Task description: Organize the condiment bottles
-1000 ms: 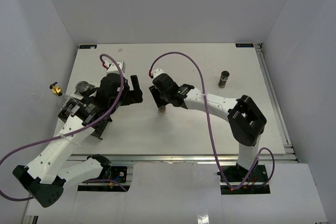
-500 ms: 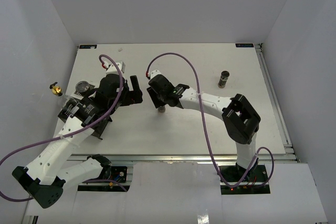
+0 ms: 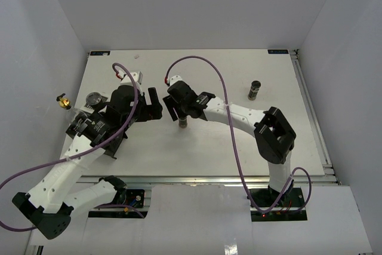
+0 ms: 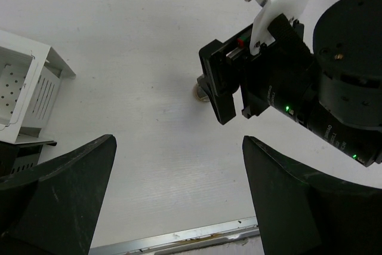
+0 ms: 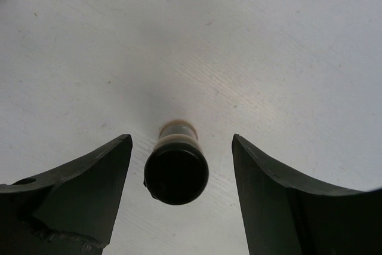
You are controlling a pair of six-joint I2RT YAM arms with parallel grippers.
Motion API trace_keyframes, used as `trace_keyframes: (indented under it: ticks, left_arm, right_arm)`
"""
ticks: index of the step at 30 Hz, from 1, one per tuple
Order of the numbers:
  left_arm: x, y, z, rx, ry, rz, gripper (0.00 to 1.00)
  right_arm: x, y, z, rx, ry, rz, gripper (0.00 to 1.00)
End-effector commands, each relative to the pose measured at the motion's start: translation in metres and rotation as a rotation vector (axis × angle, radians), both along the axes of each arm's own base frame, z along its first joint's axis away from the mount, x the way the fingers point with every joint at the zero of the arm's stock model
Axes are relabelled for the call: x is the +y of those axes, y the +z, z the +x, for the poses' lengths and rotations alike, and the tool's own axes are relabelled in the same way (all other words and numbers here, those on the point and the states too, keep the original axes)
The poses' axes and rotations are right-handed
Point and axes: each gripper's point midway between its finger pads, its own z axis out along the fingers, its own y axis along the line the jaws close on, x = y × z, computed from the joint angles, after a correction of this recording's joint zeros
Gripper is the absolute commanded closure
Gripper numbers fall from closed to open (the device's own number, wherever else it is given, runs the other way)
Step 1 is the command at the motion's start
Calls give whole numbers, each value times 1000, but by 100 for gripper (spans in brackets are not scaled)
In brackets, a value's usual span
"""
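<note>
A: Checking the right fingers first: gaping or clamping?

B: Gaping wide, gripping nothing. Straddling the dark-capped bottle, touching it on neither side, leaving bare desk visible on both flanks.

A: Standing or lying, that bottle?

B: Standing upright near the middle of the desk, directly beneath the right wrist camera.

A: Turning to the left side now?

B: Spreading the left fingers even wider, clasping nothing. Hovering above the desk, pointing towards the wrist of the right arm and the bottle's foot underneath. Catching a white perforated corner of the rack at the left margin of the left wrist view.

A: Spotting other bottles from overhead?

B: Noting a small dark bottle standing alone, well apart, towards the desk's right side. Noting a grey-lidded jar beside the left arm, near the desk's left edge. Noting a gold-capped bottle just past that edge, close to the wall; struggling to tell the support beneath.
</note>
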Motion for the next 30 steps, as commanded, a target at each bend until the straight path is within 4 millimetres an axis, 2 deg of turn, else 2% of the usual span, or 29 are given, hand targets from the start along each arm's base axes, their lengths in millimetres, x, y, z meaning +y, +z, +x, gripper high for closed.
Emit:
trace_keyframes:
  ticks: [1,5,7,9,12,15,16,18,20,21,25,30]
  left_arm:
    - [-4,36,-5,-91,-53,-61,2]
    - [-9,39,-6,-92,-80,-71,2]
    - [-15,31,-2,-68,-101,-54,2]
    - [-24,19,2,-36,-134,-40,2]
    - [-46,-13,11,49,-205,-18,2]
    - [-59,-46,23,121,-217,30,4]
    - [-62,-54,28,136,-216,43,6]
    - [-70,-64,36,150,-222,52,8]
    - [-79,-76,43,179,-231,68,12]
    - [-83,-79,47,183,-233,71,13]
    - [-91,-104,57,246,-225,113,15]
    - [-103,-121,65,282,-241,135,15]
  right_arm:
    - [-3,57,22,-125,-54,12,25]
    - [-17,94,38,-174,-92,36,25]
    - [-36,103,50,-171,-131,39,25]
    - [-67,107,65,-163,-195,36,24]
    - [-117,106,77,-134,-279,77,24]
    - [-170,118,80,-159,-356,137,24]
    - [-186,114,82,-158,-380,128,24]
    - [-217,126,82,-189,-430,141,24]
    - [-244,126,84,-199,-469,137,23]
    - [-254,131,83,-209,-481,145,23]
    - [-284,130,86,-209,-521,148,23]
    - [-299,115,87,-185,-528,176,23]
